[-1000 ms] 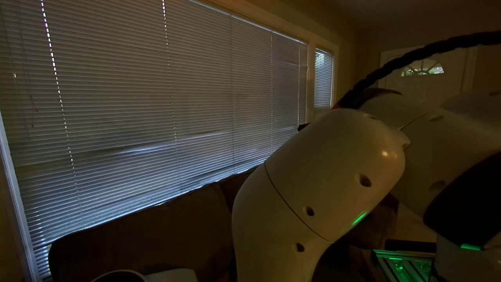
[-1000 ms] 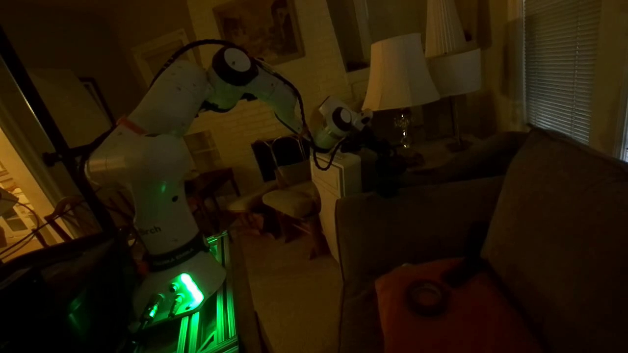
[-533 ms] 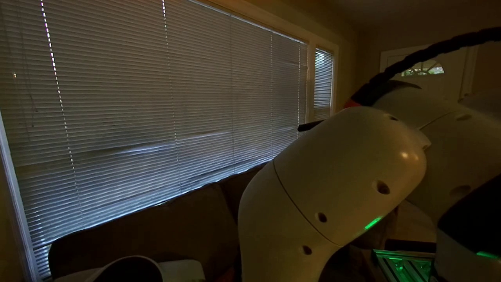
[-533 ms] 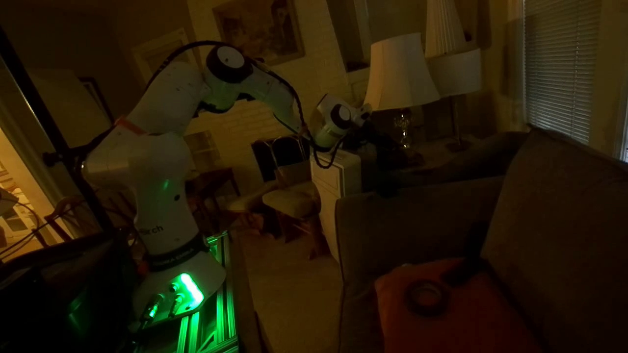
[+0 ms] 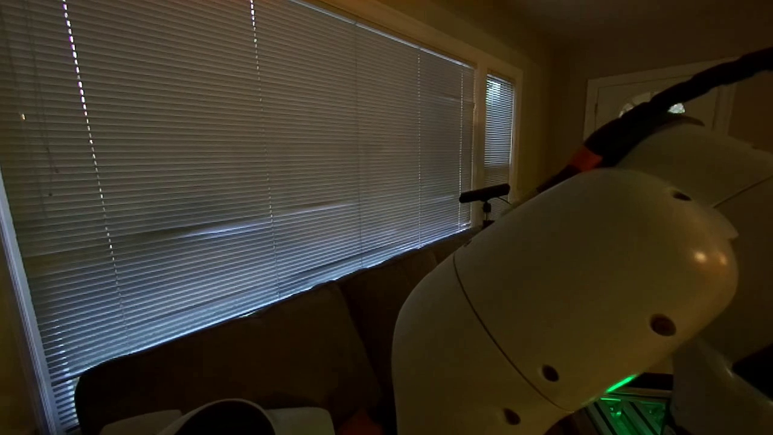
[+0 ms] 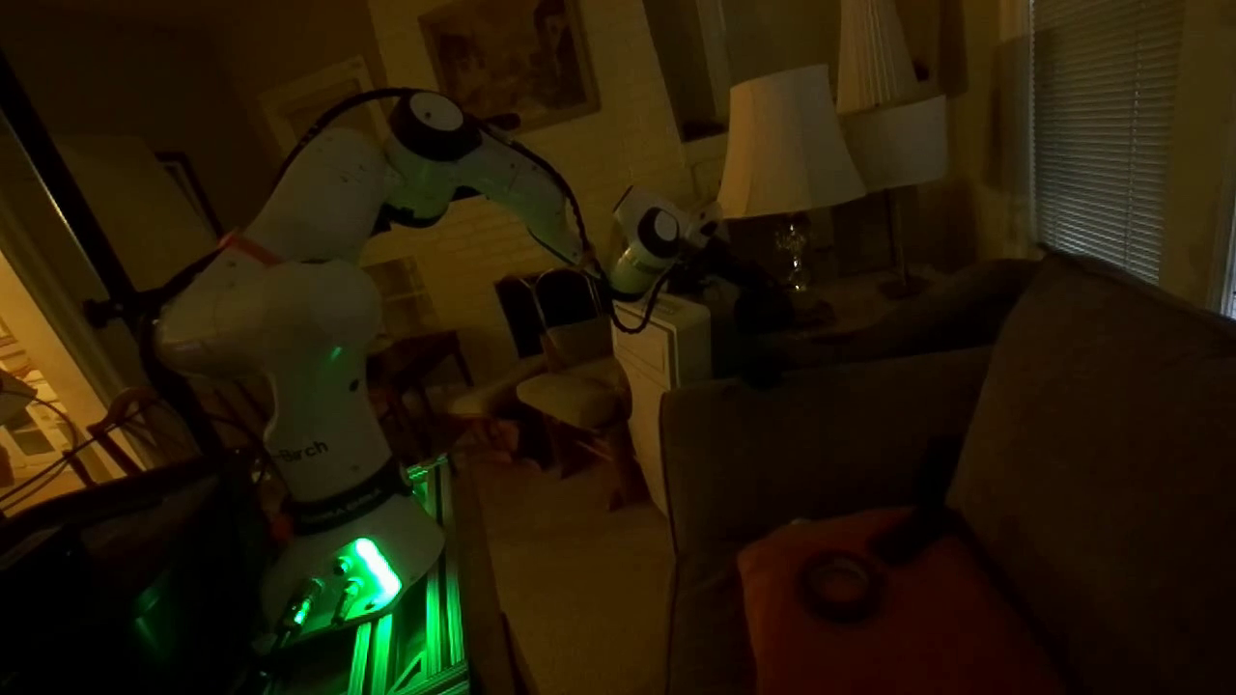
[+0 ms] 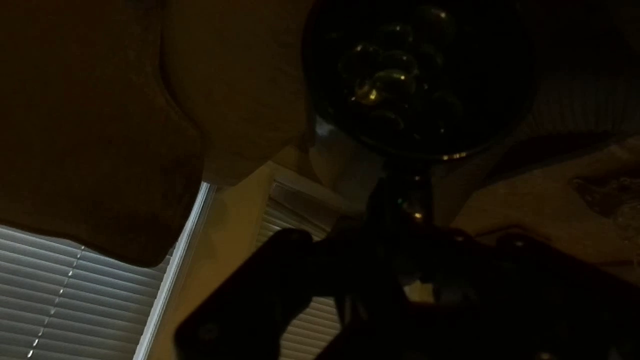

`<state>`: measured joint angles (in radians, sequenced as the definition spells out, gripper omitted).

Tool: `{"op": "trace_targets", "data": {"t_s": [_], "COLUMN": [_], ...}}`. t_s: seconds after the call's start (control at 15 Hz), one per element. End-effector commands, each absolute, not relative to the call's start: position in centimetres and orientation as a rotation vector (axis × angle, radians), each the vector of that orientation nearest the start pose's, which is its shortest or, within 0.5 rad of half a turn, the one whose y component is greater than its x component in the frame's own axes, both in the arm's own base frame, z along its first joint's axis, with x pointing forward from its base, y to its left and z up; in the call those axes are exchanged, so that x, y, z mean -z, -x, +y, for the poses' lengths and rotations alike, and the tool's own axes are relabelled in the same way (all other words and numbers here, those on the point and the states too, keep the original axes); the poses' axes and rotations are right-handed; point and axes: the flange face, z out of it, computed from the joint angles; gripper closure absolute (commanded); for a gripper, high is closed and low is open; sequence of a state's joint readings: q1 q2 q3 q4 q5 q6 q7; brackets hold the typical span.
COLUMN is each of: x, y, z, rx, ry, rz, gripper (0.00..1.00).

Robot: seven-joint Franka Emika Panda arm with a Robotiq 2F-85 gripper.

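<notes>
Jaws clamp a dark, glossy, round-headed object [image 7: 417,82] near the brown fabric sofa [image 6: 821,454]. Rightward, in an exterior view: cream flared lampshade [image 6: 787,145] beyond the sofa's arm, orange cloth [image 6: 898,637] on its seat, white slatted blinds [image 6: 1101,145] behind.

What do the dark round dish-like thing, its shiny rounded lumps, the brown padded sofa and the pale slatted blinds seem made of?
Dark dish-like thing: perhaps glossy metal or plastic; its rim glints.
Shiny lumps: maybe polished glass, given small sharp highlights.
Brown sofa: likely matte fabric; seamed, without glare.
Pale blinds: perhaps smooth plastic or metal; thin straight slats.
</notes>
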<state>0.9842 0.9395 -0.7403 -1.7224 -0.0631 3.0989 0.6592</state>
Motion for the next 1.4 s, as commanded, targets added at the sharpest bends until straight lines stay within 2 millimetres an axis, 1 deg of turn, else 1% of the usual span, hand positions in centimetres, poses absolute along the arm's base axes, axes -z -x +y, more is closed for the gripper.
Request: {"op": "trace_targets", "data": {"t_s": [0.0,0.27,0.33,0.53,0.87,1.13,1.33], "x": [-21.2,-20.9,-20.9,-20.4,-20.2,-21.0,-21.4], "y": [-65.7,-65.7,-65.7,-65.6,-65.7,-65.9,-65.8], "z": [27.0,26.9,26.8,26.5,25.0,23.5,22.6], "rx": [1.256,1.252,1.252,1.253,1.267,1.319,1.348], "ry": [3.073,3.079,3.079,3.087,3.111,3.122,3.131], "rz": [-0.115,-0.118,-0.117,-0.111,-0.050,0.022,0.075], "gripper": [0.90,0.90,0.98,0.98,0.98,0.98,0.98]}}
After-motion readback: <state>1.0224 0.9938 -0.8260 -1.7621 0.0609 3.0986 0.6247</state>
